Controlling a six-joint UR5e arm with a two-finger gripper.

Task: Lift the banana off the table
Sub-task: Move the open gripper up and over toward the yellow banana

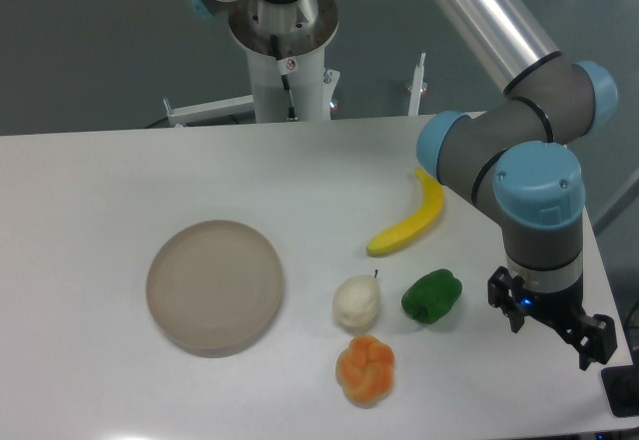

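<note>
The arm comes down from the upper right of the frame and bends at the right edge, with its wrist pointing down over the table (120,181). The gripper (551,332) is at the lower right; whether it is released or clenched I cannot tell, and it holds nothing visible. The white table fills most of the frame, with grey floor behind. The banana (409,225) lies right of centre, just left of the arm. Below it are a green pepper (431,295), a whitish pear (356,301) and an orange fruit (365,368). A beige plate (215,286) lies to the left.
</note>
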